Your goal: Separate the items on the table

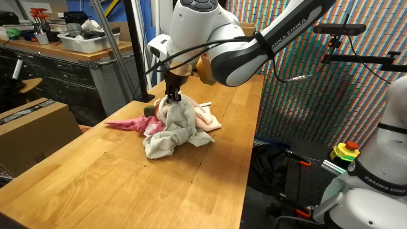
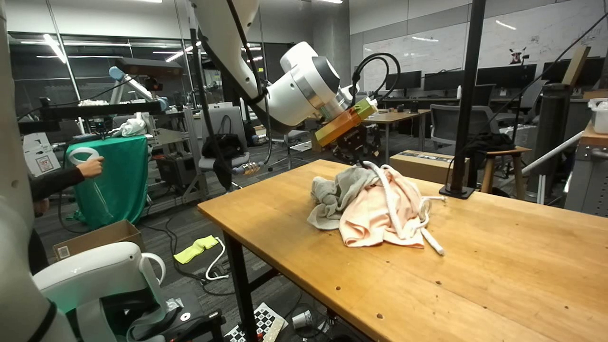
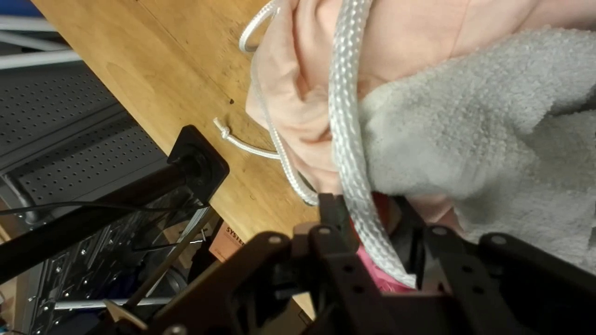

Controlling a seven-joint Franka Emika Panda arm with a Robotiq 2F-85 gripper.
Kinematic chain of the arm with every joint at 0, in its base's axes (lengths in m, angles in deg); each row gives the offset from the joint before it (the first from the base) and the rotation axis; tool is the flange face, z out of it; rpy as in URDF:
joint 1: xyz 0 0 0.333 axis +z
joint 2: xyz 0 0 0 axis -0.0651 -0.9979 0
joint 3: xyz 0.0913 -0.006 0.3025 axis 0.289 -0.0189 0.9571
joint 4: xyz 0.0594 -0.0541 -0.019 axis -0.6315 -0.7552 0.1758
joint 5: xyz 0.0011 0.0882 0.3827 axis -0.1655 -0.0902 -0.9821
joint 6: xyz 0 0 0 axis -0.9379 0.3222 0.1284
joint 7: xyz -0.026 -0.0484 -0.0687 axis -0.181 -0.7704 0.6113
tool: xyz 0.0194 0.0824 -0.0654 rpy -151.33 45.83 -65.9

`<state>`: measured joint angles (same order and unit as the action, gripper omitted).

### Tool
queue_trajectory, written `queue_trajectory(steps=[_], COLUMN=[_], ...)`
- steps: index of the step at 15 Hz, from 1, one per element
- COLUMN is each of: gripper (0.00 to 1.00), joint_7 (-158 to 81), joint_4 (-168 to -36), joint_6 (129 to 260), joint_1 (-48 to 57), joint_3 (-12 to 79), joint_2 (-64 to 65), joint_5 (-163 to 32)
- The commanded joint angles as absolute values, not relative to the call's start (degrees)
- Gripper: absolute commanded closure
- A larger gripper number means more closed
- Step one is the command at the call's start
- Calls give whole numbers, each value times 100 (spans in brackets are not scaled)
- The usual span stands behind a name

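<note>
Multicoloured patterned panelling (image 1: 306, 108) and a black metal post (image 1: 136, 47) flank the long light-brown plank table (image 1: 105, 190) in an exterior view. On it, nearer the long edge with the post, lies the heap to separate: a grey-white terry towel (image 1: 182, 119), a dark-pink cloth (image 1: 135, 123) pointing at that edge, a pale-peach cloth (image 1: 209, 121) on the opposite side. The black two-finger gripper (image 1: 173, 97) stands at the top, its tips blending into the heap.

In an exterior view, a thick white braided rope (image 2: 389, 199) crosses the peach cloth; the dark-pink cloth is hidden, the fingertips hardly visible.

In the wrist view the fingers stand apart with the rope between them; whether they touch it cannot be told. Below, a red thing (image 3: 382, 205) is mostly covered. Taking the rope off first seems the step in hand; next probably calls for closing on it alone, sparing the towel, and laying it near a table corner.
</note>
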<state>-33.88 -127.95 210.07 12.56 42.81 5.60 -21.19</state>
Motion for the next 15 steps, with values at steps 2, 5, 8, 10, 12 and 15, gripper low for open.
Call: queue_trajectory(steps=[2,5,8,10,12,15], gripper=[95,94,94,95,95,95], joint_7=[-3544,-3567,-3680,-3824,-3997,-4373], joint_4=[-12641,-12633,-12617,-12596,-12542,-12431], joint_6=[20994,20969,20974,20978,20982,20980], joint_1=[1318,1323,1331,1335,1340,1363], joint_3=[4244,4244,4235,4236,4255,4289], joint_2=[506,535,597,697,826,1074], joint_5=[-2002,-1999,-1985,-2016,-2094,-2123])
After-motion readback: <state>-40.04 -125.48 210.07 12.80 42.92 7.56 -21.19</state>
